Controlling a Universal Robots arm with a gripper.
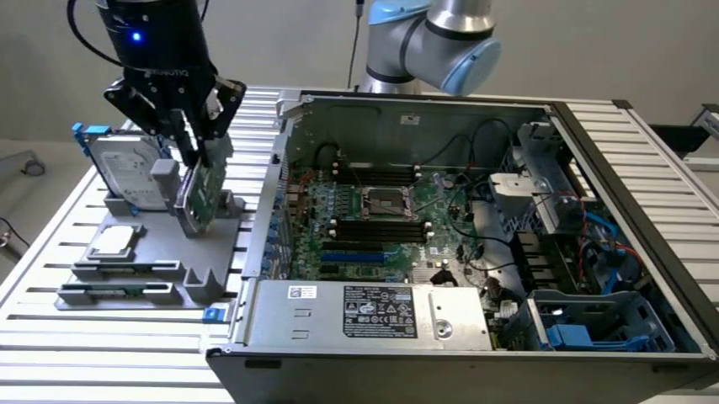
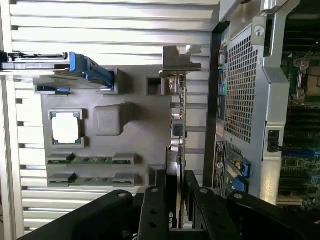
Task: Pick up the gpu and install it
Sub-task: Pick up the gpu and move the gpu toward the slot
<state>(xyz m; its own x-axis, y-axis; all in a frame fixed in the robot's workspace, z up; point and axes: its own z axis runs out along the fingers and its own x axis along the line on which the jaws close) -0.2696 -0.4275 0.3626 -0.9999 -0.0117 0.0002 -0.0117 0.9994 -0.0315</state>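
The gpu (image 1: 200, 192) hangs on edge in my gripper above the grey parts holder (image 1: 151, 252), at the exterior view's left beside the open computer case (image 1: 295, 151). Its green circuit board faces the exterior camera. My gripper (image 1: 198, 151) holds it by its top edge, with one finger on each face, shut on the card. In the wrist view the gpu (image 2: 178, 125) shows edge-on, silver bracket (image 2: 181, 57) at the far end, and my gripper (image 2: 176, 195) has its black fingers (image 2: 159, 200) pressed against both sides. The card's lower edge is clear of the holder.
A silver hard drive (image 1: 124, 168) with blue rails stands in the holder beside the gpu. A square silver chip (image 1: 114, 241) and two memory sticks (image 1: 121, 271) lie in front. The case's motherboard (image 1: 382, 219) has blue slots (image 1: 362, 257); its perforated wall (image 2: 245, 90) stands close to the gpu.
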